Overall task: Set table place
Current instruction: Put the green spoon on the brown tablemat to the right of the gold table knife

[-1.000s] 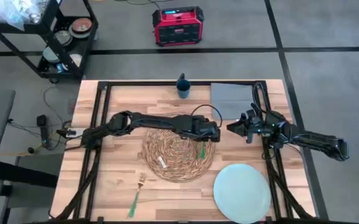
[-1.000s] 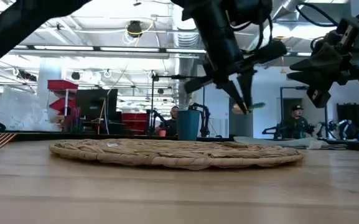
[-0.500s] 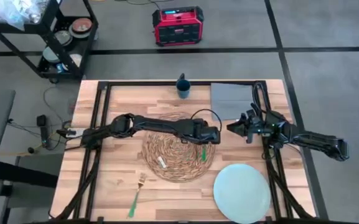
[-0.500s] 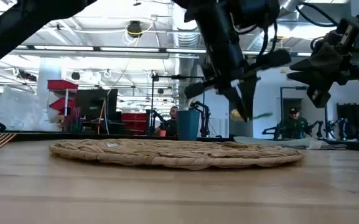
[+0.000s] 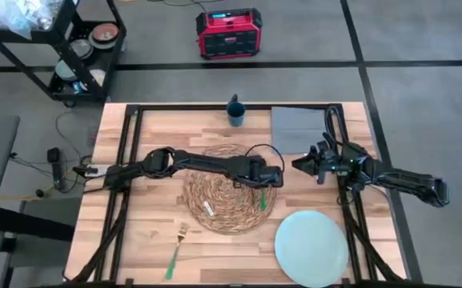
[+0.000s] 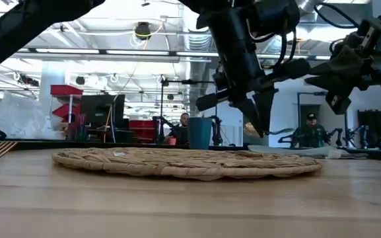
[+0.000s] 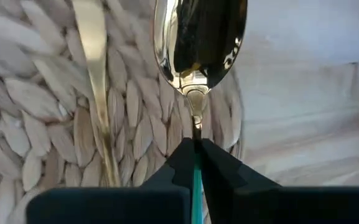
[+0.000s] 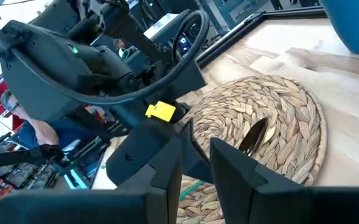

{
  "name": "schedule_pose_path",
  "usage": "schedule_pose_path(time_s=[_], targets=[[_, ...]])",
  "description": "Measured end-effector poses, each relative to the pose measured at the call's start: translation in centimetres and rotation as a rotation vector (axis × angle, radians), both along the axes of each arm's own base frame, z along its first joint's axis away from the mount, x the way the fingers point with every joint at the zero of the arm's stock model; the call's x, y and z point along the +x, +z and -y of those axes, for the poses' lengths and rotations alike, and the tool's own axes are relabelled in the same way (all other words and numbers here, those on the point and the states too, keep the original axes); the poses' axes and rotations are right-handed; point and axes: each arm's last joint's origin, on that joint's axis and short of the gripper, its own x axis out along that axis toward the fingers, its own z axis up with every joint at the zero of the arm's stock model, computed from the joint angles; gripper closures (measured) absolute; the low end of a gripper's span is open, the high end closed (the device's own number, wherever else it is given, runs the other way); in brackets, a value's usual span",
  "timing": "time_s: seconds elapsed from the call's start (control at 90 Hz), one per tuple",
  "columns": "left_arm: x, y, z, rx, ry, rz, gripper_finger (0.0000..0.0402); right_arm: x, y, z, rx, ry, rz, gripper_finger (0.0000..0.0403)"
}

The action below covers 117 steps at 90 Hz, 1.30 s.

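Left gripper (image 5: 261, 186) clamped on a green-handled spoon (image 7: 197, 43) above the right edge of the placemat (image 5: 229, 198).

Table (image 5: 158, 132): light-wood planks under black frame rails. Placemat: round, woven straw, flat at table centre. A small knife (image 5: 207, 208) lies on the mat's right part. Spoon: gold bowl, green handle pinched between the left fingers (image 7: 219, 168), held clear of the mat in the low view. Fork (image 5: 176, 248), green handle: on bare wood, near the front-left of the mat. Pale-blue plate (image 5: 311, 248): front right, just off the mat. Blue cup (image 5: 235, 110): back centre. Grey napkin (image 5: 295, 122): back right. Right gripper (image 5: 307, 165): waits in the air to the right of the mat, fingers (image 8: 232, 168) parted, nothing between them.
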Motion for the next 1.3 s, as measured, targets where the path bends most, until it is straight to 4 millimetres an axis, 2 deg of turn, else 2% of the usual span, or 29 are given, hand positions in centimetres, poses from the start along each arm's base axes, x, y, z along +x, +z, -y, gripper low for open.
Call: schedule_pose_path(time_s=[0.433, 0.789, 1.044, 1.3], targets=[[0.1, 0.0, -0.1, -0.009, -0.002, 0.009, 0.0401, 0.0, 0.0, 0.0, -0.004, 0.0, -0.001, 0.0332], [0.0, -1.7, 0.3, -0.029, -0.01, 0.003, 0.0401, 0.0, 0.0, 0.0, -0.006, 0.0, 0.0, 0.0332], [0.0, -1.7, 0.3, -0.032, -0.011, 0.013, 0.0401, 0.0, 0.0, 0.0, -0.003, 0.0, 0.0, 0.0332], [0.4, -1.5, 0.3, -0.027, -0.025, 0.05, 0.0367, 0.0, 0.0, 0.0, -0.003, 0.0, 0.0, 0.0332]])
